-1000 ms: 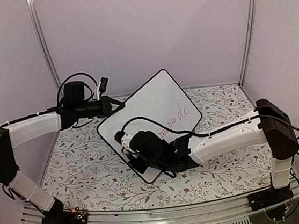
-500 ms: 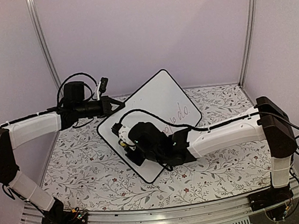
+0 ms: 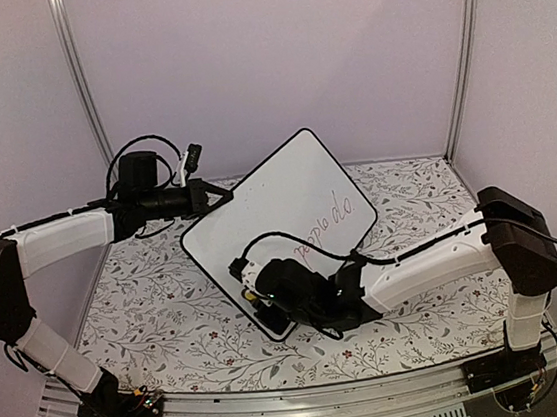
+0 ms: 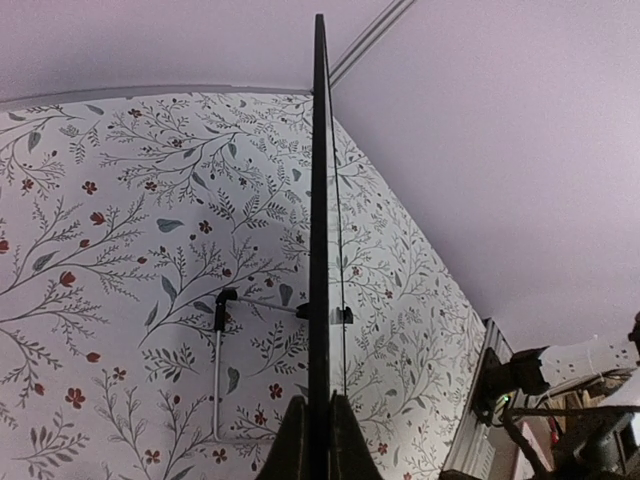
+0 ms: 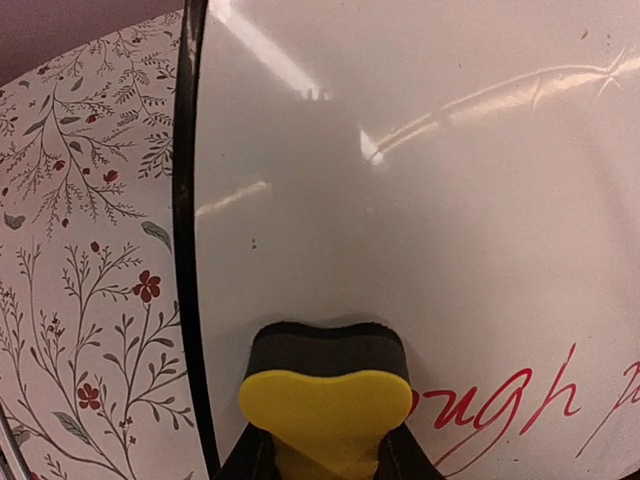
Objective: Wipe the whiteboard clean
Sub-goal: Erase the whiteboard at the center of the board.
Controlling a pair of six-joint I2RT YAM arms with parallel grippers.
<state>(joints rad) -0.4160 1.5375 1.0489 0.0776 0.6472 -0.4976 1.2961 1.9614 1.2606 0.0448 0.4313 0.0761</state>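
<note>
From above, the right hand (image 3: 255, 286) has slid down and toward the near edge of the whiteboard (image 3: 287, 192) since a moment ago. It now sits at the board's lower left part, and more of the red handwriting (image 3: 323, 226) is uncovered. The board stands tilted on the floral counter (image 3: 150, 314), where it was before. The left hand (image 3: 209, 198) has not moved and is clamped on the board's upper left edge.

In the left wrist view the whiteboard (image 4: 320, 200) is seen edge-on, a thin black line running up the middle of the picture. The left hand (image 4: 318, 445) has its two fingers (image 4: 293, 448) closed tight on that edge, one on each face.

In the right wrist view the right hand (image 5: 325, 458) is closed on a yellow-backed eraser (image 5: 325, 385). The eraser's dark felt presses against the white face, just inside the black frame (image 5: 186, 250). Red script (image 5: 500, 395) lies just to the right of the eraser, and the counter (image 5: 80, 250) shows to the left of the frame.
</note>
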